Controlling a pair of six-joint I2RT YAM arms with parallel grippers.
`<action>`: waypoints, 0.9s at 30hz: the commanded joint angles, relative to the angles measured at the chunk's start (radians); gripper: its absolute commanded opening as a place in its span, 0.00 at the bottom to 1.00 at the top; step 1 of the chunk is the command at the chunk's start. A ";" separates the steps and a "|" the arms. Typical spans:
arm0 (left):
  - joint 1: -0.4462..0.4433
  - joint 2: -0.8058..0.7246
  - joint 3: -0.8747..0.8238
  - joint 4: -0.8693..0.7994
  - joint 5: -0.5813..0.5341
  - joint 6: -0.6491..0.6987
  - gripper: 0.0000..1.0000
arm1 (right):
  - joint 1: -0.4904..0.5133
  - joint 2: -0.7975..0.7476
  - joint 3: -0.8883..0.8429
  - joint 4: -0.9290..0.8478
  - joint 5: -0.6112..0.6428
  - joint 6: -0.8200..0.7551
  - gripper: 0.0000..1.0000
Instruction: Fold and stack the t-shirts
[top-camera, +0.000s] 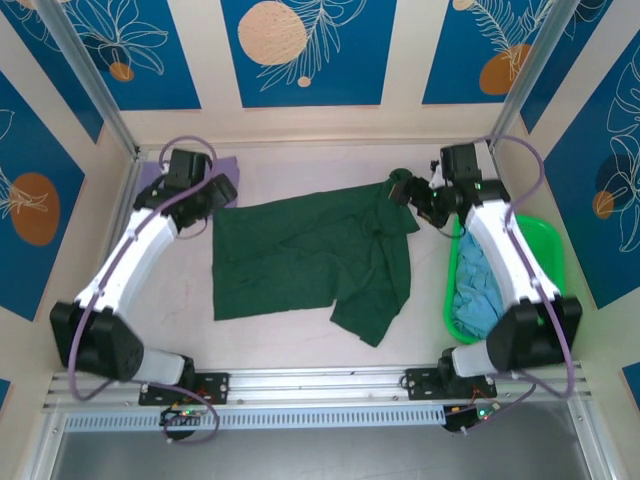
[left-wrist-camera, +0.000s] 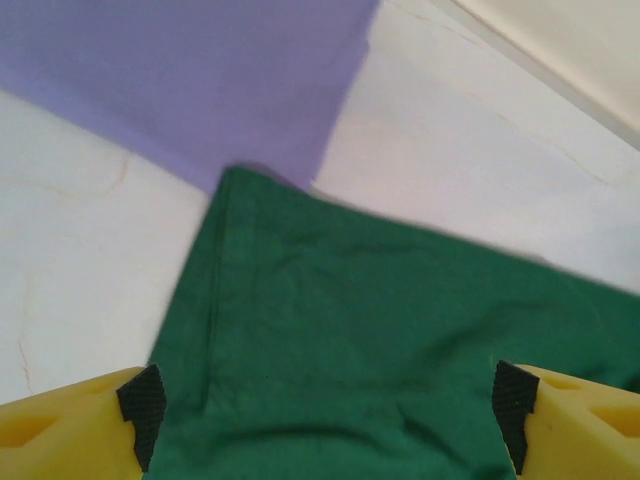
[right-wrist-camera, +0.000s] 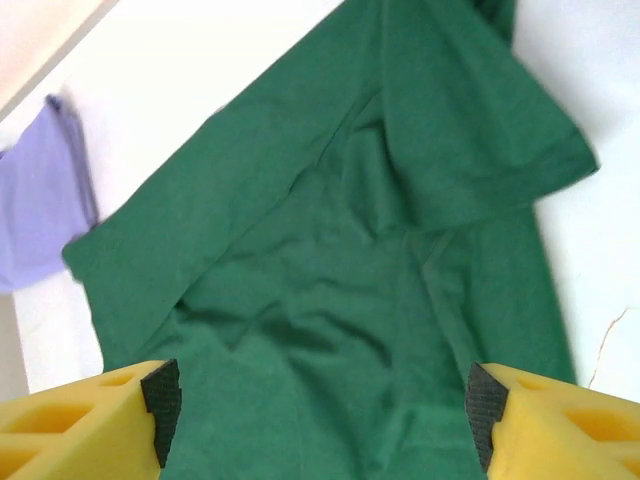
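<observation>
Two grippers hang over one dark green soft-cloth t-shirt (top-camera: 310, 255), which is spread on the pale table (top-camera: 300, 350) between the arms, wrinkled but roughly flat. The left gripper (top-camera: 215, 190) is seen with its yellow fingers (left-wrist-camera: 70, 425) spread wide above the shirt's far left corner, and nothing is pinched. The right gripper (top-camera: 405, 190) is likewise spread wide over the far right part, where a sleeve is bunched and turned over.

Several things could be spoiled from here. If the fingers were closed on the cloth as it lies, more than one layer could be caught at the right, where the sleeve is doubled over the body, and a crooked fold would result. At the left, the green corner is laid touching or just overlapping the edge of a folded lavender-purple t-shirt (left-wrist-camera: 200, 80), so that shirt could be snagged and dragged along. A lopsided lift is also to be feared if only one side were gripped.

The green shirt is found directly beneath both tools. In each wrist view the cloth is seen between the pads, though it is not touched. A bright green plastic basket (top-camera: 540, 235), with light blue cloth (top-camera: 478, 295) in it, is placed beside the right arm, near the shirt's right edge.
</observation>
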 joint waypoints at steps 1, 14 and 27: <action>-0.035 -0.007 -0.157 0.047 0.043 -0.018 0.86 | 0.015 0.027 -0.151 0.067 0.003 0.028 0.74; 0.006 0.110 -0.268 0.216 0.165 -0.218 0.73 | -0.032 0.351 -0.053 0.170 0.061 0.139 0.66; 0.115 0.272 -0.209 0.147 0.365 -0.124 0.63 | -0.175 0.348 -0.145 0.261 -0.070 0.240 0.66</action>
